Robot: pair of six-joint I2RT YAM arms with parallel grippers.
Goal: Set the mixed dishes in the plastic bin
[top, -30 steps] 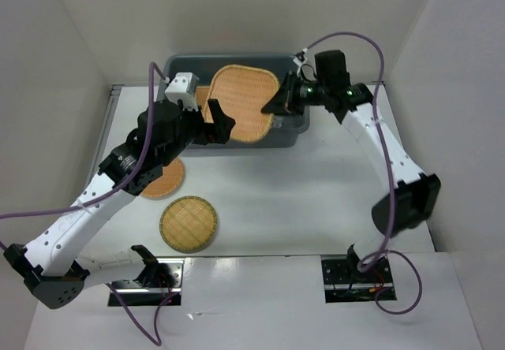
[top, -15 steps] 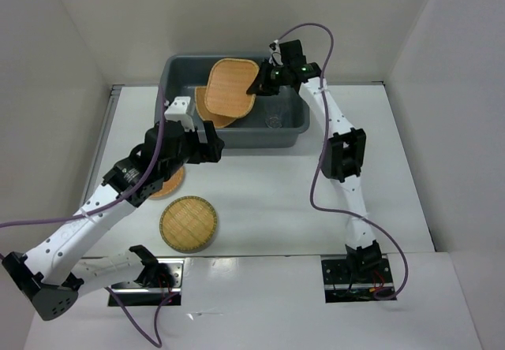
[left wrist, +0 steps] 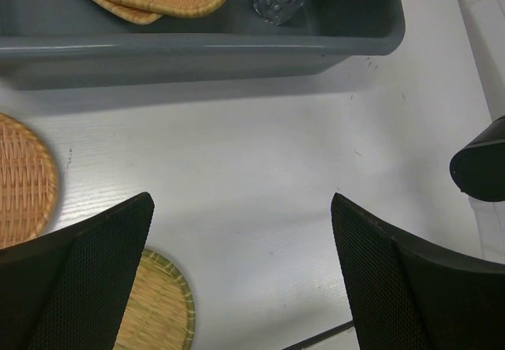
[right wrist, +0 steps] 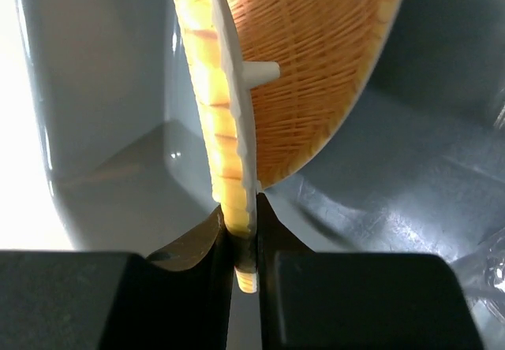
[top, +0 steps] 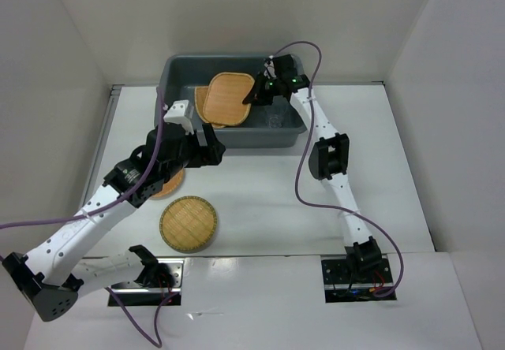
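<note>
Tray (right wrist: 316, 66) rim in R claw (right wrist: 243, 240)

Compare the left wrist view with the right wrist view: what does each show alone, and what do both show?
Only the left wrist view shows the white table, an orange tray and a yellower tray lying on it, and the left gripper open and empty. Only the right wrist view shows the right gripper shut on the held tray, its rim pinched edge-on. Both show the plastic bin with wickerwork inside.
</note>
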